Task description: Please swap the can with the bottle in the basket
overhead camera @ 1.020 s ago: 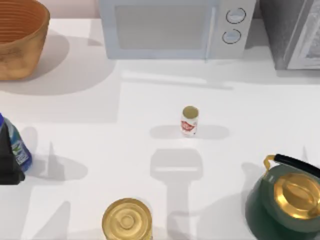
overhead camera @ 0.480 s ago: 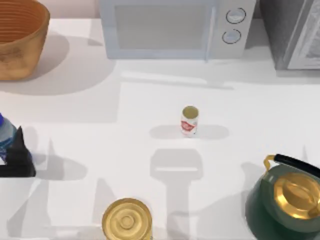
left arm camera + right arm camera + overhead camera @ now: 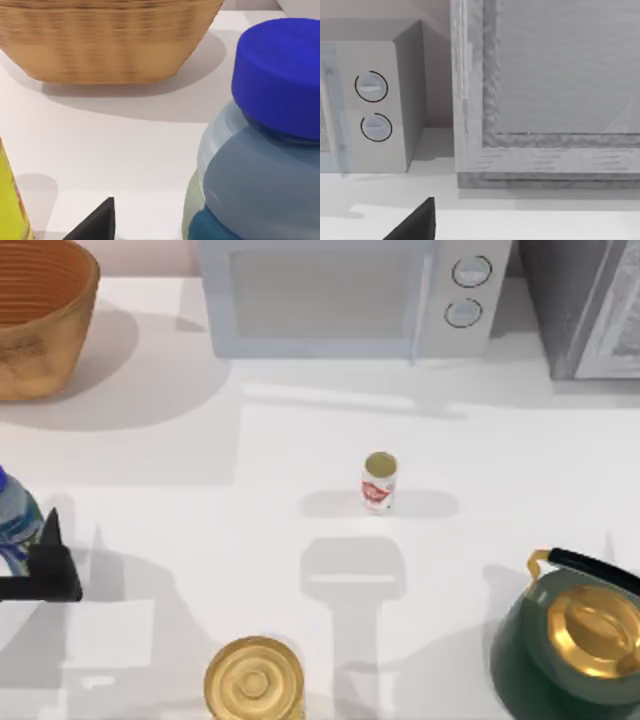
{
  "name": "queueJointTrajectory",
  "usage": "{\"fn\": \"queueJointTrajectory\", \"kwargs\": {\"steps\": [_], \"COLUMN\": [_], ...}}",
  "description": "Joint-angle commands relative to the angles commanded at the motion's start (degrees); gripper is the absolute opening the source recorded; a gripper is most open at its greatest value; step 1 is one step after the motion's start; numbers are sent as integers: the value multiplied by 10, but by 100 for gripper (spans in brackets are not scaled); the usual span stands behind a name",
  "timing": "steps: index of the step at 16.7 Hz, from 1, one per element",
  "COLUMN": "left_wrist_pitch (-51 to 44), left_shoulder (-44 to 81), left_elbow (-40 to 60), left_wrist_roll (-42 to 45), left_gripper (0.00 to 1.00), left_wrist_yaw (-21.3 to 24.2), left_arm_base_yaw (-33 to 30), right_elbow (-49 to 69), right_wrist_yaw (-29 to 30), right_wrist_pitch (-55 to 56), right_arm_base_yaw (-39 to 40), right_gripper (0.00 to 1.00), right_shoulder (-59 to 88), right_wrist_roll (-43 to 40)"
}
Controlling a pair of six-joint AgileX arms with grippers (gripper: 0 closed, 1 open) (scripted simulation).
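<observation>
Left claw (image 3: 45, 565) sits at 9 o'clock on the desk (image 3: 300, 440), one dark fingertip just beside the bottle (image 3: 14, 525). From the wrist camera, the bottle's blue cap and pale shoulder loom close; whether the fingers are clenched or released, cannot tell. Bottle stands upright on the desk, outside the basket (image 3: 40, 315). Yellow object (image 3: 12, 200) at the wrist-view edge, unidentified.

Tin (image 3: 254, 680) at 6 o'clock, kettle (image 3: 575, 640) at 4 o'clock; both well apart from the work.

Can (image 3: 379, 482) upright near centre, untouched.

Basket at 10 o'clock, inside looks empty. Microwave (image 3: 350, 295) at 12 o'clock. Right claw (image 3: 415, 222) faces the microwave and a grey appliance (image 3: 545, 90); finger state cannot tell.

Judgement: the step in hand concerns the bottle. If releasing, back the claw straight away from the bottle so neither finger tips it. Next, the can needs a mid-body grip, a lift clear of the basket rim, and a low, upright set-down.
</observation>
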Motion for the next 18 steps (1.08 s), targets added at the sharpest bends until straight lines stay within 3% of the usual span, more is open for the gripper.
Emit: {"fn": "queueJointTrajectory", "kwargs": {"steps": [4,18], "left_wrist_pitch": [54,77], "left_shoulder": [57,151], "left_elbow": [-4,67], "left_wrist_roll": [1,0], "left_gripper": [100,100], "left_wrist_yaw": [3,-2], "left_arm_base_yaw": [2,-4], "right_elbow": [0,0], "right_wrist_yaw": [0,0], "right_wrist_pitch": [0,0], "right_arm_base_yaw": [0,0], "right_gripper": [100,100], "right_shoulder": [0,0], "right_wrist_roll": [0,0]}}
